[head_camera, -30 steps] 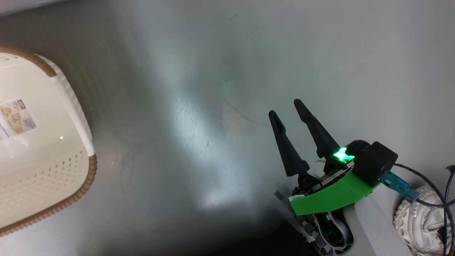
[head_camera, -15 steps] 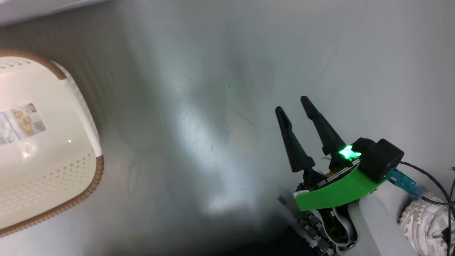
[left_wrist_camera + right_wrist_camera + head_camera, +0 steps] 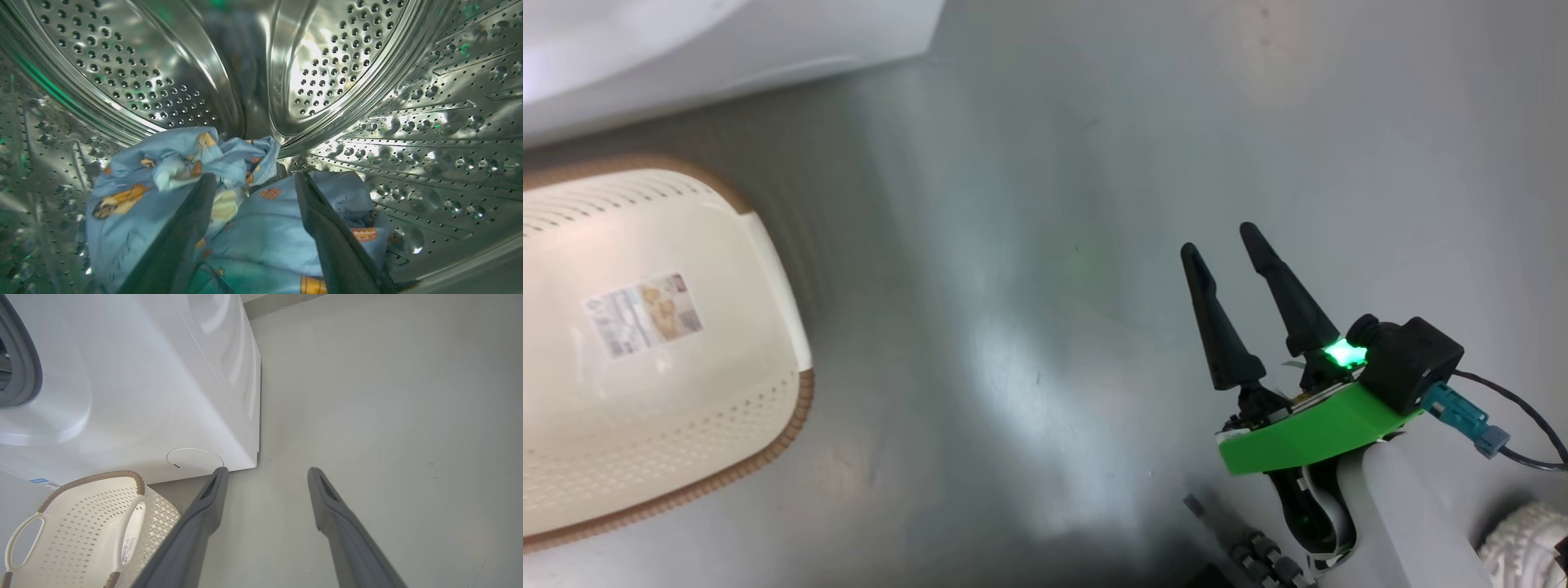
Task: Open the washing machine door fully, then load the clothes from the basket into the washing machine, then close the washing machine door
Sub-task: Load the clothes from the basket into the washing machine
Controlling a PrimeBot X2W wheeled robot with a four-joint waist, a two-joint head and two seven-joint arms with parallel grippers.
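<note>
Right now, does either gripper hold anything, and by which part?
Nothing is held. The jaws of the left gripper stand open over the clothes in the drum; those of the right gripper stand open above the floor.

Blue clothes (image 3: pixel 261 237) (orange-printed) lie crumpled inside the washing machine (image 3: pixel 122 61).

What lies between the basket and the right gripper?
In the head view, only bare grey floor lies between the basket and the open right gripper; nothing rests on that stretch.
</note>
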